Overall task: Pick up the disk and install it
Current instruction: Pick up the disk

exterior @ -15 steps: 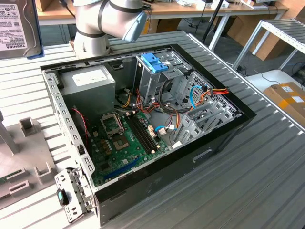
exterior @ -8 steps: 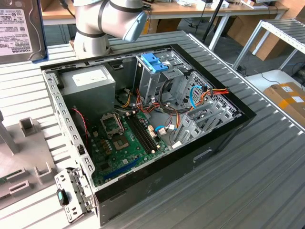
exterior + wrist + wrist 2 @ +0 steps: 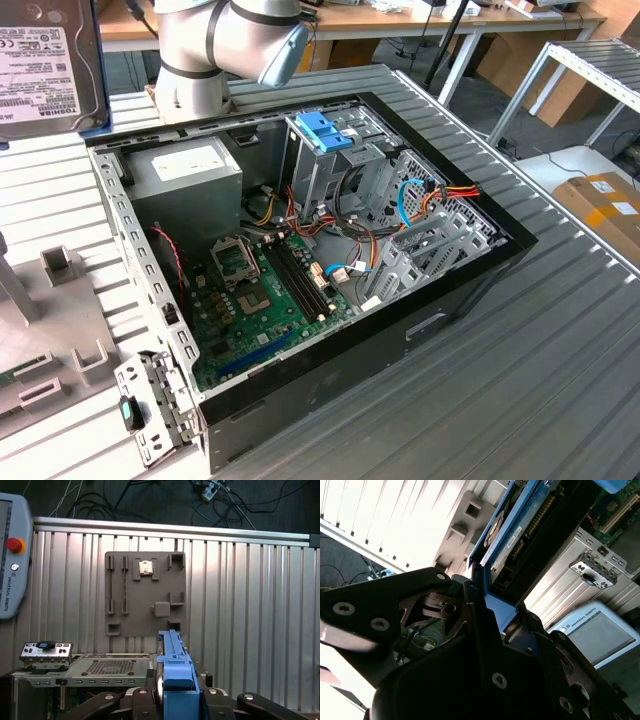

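Right now your gripper (image 3: 174,696) is clamped on the disk (image 3: 171,652), pinching its flat faces so it stands edge-on. It is lifted clear of the grey holder (image 3: 145,592) on the bench, beside the open computer case (image 3: 300,260), probably the attitude its drive cage (image 3: 325,160) needs.

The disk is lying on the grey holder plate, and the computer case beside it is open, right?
No. The disk is not on the grey holder plate; the gripper holds it edge-on, as the first wrist view shows. The computer case beside the plate is open.
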{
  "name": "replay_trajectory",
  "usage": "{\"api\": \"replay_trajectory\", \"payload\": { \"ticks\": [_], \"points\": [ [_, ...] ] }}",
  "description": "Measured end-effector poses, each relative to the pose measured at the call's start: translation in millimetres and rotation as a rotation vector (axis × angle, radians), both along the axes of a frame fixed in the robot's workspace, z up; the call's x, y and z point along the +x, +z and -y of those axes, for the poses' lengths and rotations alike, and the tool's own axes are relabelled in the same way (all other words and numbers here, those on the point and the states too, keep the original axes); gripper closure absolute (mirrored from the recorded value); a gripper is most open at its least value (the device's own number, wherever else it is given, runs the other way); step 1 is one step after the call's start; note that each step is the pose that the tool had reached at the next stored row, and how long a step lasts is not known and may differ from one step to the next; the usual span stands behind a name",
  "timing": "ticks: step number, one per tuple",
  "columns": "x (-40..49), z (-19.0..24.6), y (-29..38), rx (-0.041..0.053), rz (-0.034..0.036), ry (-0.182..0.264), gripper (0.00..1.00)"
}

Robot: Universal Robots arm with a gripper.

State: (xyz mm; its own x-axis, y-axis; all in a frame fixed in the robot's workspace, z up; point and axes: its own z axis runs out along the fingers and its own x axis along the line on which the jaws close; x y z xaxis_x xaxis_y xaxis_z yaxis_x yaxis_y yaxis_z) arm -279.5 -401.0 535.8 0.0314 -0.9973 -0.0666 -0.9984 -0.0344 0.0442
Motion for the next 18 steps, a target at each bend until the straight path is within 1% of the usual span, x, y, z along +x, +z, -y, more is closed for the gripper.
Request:
{"api": "replay_trajectory", "payload": {
  "ticks": [5, 8, 18],
  "points": [
    [1.7, 0.7, -0.9, -0.0006, -0.0001, 0.000, 0.63],
    [3.8, 3.2, -2.7, -0.0010, 0.0000, 0.000, 0.63],
    [7.1, 6.9, -6.4, -0.0010, 0.0000, 0.000, 0.63]
  ]
}}
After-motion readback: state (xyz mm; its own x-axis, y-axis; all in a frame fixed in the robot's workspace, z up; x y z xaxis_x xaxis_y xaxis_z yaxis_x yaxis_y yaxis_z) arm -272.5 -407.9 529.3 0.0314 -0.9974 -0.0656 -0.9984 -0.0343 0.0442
